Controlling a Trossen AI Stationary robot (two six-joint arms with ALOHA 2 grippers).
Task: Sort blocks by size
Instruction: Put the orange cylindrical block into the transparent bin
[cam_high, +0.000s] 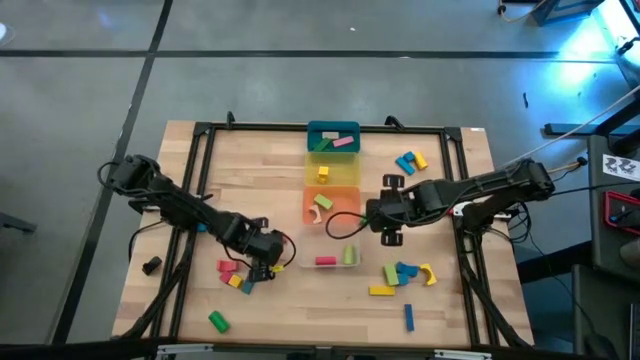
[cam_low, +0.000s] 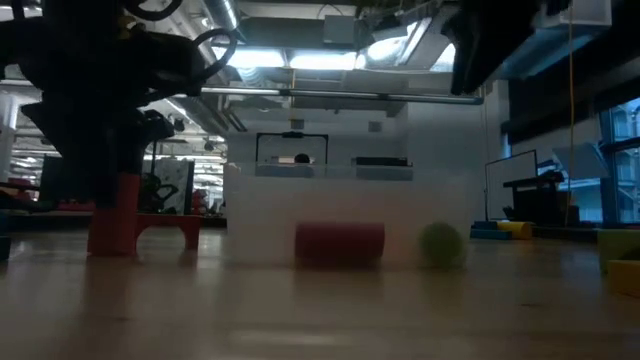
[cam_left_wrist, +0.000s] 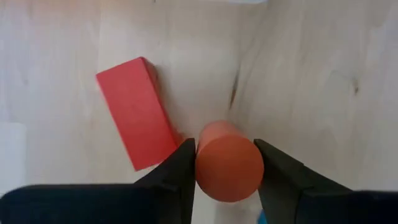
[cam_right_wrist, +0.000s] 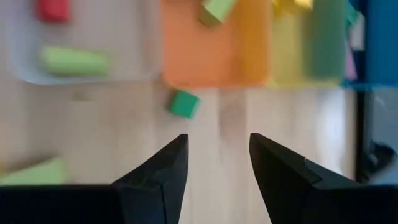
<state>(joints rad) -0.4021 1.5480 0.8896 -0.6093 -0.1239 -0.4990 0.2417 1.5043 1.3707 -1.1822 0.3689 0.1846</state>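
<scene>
Down at table level we see a red arch block (cam_low: 138, 218) at left under a dark arm, a dark red cylinder (cam_low: 340, 243) lying mid-frame, a green round block (cam_low: 440, 243) right of it, and a yellow block (cam_low: 619, 262) at the right edge.

2 dark jointed arms, black cables

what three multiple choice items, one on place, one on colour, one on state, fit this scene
1. The left tool is over:
A. the clear bin
B. the table's left half
C. the teal bin

2. The cylinder between its fingers is:
A. blue
B. green
C. orange-red

3. The right tool is:
A. empty
B. holding a green cube
C. holding a bar

Answers: B, the high view shows it left of the bins. C, plain in the left wrist view. A, only bare table shows between its fingers.
</scene>
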